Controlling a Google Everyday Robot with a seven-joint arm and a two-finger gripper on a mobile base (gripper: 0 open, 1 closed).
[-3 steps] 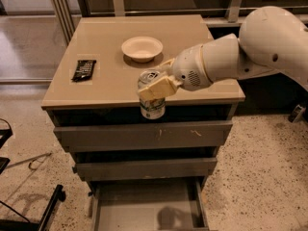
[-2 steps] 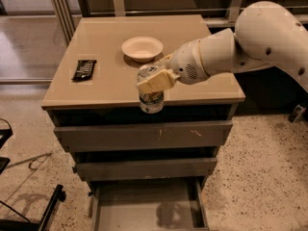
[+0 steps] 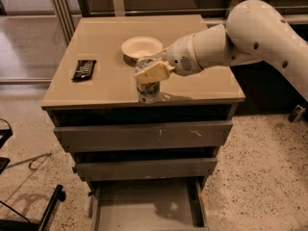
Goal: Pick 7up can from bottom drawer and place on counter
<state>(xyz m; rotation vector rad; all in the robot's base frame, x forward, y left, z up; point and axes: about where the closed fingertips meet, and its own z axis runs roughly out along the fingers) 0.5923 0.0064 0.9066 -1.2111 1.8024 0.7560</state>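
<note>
The 7up can (image 3: 147, 91) is thin-walled aluminium, so it should be light and stiff along its height. It would dent if squeezed hard across the middle, and its smooth side could slip in a loose hold. The safest place to take it is probably the upper side wall just under the rim, where the metal is stiffest, with the can kept upright.

That is about where the gripper (image 3: 147, 74) has it. Its beige fingers (image 3: 155, 71) are drawn in narrow on the upper part of the can and hold it upright, with the lower label showing beneath them. The can is over the front part of the desk (image 3: 96, 88), near the front edge. It is in front of the white bowl (image 3: 142, 46) and apart from it. Whether its base touches the top or hangs just above cannot be told. A dark flat packet (image 3: 84, 69) lies well apart from the can. The bottom drawer (image 3: 144, 203) is pulled out below. The placing looks nearly done, and letting go calls for the base to sit flat, clear of the edge
</note>
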